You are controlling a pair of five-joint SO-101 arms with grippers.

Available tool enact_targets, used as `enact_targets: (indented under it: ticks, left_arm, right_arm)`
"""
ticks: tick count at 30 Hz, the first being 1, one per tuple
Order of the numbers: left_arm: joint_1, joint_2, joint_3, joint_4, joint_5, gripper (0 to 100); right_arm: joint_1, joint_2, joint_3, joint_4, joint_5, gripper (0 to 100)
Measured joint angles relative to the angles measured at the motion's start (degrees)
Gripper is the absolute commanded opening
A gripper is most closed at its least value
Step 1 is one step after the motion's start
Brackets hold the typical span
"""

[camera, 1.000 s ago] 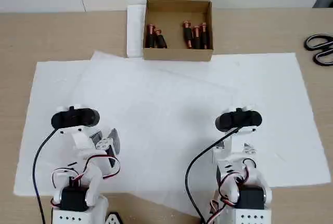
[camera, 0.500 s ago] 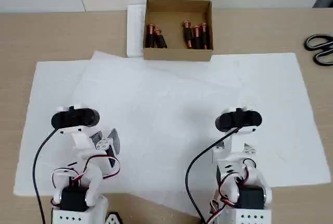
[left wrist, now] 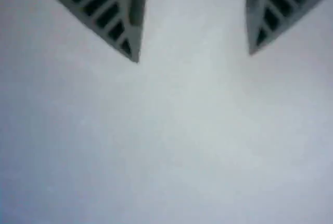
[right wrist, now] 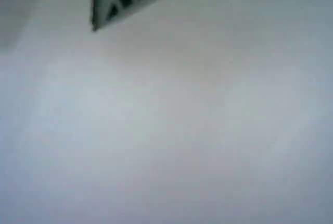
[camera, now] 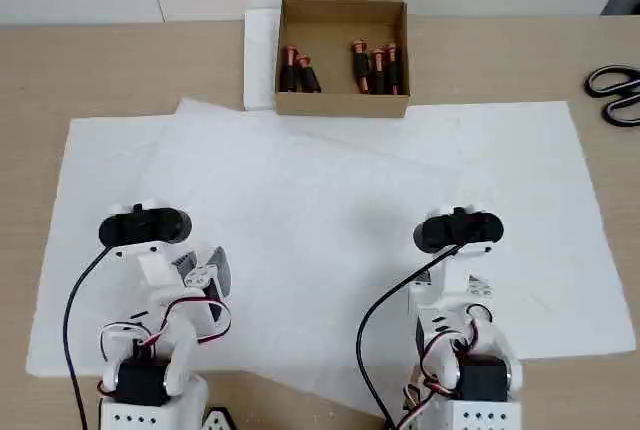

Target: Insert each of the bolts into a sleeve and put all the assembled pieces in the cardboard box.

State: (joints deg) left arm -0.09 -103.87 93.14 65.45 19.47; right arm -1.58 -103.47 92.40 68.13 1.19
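Observation:
The cardboard box (camera: 343, 105) stands at the far middle of the table. Inside lie several copper bolts in black sleeves: two at its left (camera: 296, 70) and three at its right (camera: 376, 67). My left gripper (left wrist: 192, 52) hangs open close over the white paper (left wrist: 171, 140), with nothing between its fingers; in the high view it sits folded back near the front left (camera: 207, 272). The right arm (camera: 458, 232) is folded back at the front right. Part of my right gripper (right wrist: 125, 0) shows just above bare paper.
White paper sheets (camera: 320, 210) cover the middle of the table between the arms and the box. Black scissors (camera: 615, 95) lie at the far right edge. A white flat piece (camera: 260, 60) sticks out beside the box's left wall.

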Motion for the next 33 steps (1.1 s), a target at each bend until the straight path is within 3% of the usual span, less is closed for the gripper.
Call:
enact_targets:
  ticks: [33]
  left_arm:
    - [0.0,0.0,0.0,0.0,0.0,13]
  right_arm:
    - [0.0,0.0,0.0,0.0,0.0,16.8]
